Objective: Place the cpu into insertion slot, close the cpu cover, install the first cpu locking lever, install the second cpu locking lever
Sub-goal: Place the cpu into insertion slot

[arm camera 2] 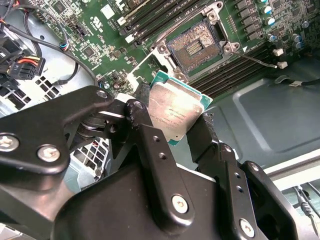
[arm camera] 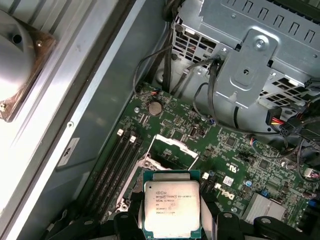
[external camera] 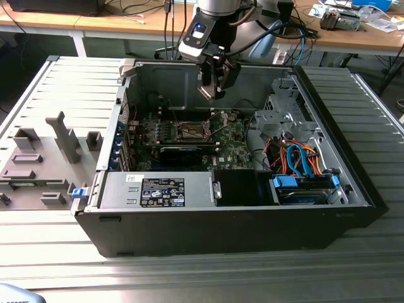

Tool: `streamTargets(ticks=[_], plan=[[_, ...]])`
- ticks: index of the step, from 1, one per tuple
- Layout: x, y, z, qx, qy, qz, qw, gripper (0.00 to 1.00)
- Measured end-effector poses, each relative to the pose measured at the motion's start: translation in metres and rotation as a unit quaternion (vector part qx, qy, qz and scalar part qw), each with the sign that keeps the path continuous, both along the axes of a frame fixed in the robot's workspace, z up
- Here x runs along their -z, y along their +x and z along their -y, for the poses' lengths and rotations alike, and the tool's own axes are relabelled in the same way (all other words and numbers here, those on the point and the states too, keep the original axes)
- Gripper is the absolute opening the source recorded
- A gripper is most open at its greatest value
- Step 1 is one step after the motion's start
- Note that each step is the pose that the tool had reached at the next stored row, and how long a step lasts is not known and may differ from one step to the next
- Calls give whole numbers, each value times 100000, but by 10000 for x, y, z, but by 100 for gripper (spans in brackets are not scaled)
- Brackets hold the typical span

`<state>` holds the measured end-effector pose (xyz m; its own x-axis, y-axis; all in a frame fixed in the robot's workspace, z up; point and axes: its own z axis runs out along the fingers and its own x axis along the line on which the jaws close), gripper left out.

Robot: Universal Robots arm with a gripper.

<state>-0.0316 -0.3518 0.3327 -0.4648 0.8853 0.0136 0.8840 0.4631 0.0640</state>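
Gripper (arm camera 2: 172,119) was clamped on cpu (arm camera: 172,207) by its edges, above insertion slot (arm camera 2: 192,47); imo it had to go in level & square, no force

Arm (external camera: 218,12) hangs from above w/ wrist tilted; gripper (external camera: 211,93) points downward, its two black fingers (arm camera 2: 142,122) clamped on opp. edges of the cpu (arm camera 2: 176,107), held btw them.

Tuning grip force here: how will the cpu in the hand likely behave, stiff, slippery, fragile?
The cpu looks like a thin flat plate, so probably stiff and light. The hand pinches only its edges, and its metal face looks smooth, so it might slip. Its thin green rim may chip if squeezed hard.
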Motion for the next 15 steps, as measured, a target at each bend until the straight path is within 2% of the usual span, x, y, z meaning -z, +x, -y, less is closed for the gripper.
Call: streamTargets(ticks=[15], plan=[[6, 0, 0, 2006, -1, -1, 99980, 55]])
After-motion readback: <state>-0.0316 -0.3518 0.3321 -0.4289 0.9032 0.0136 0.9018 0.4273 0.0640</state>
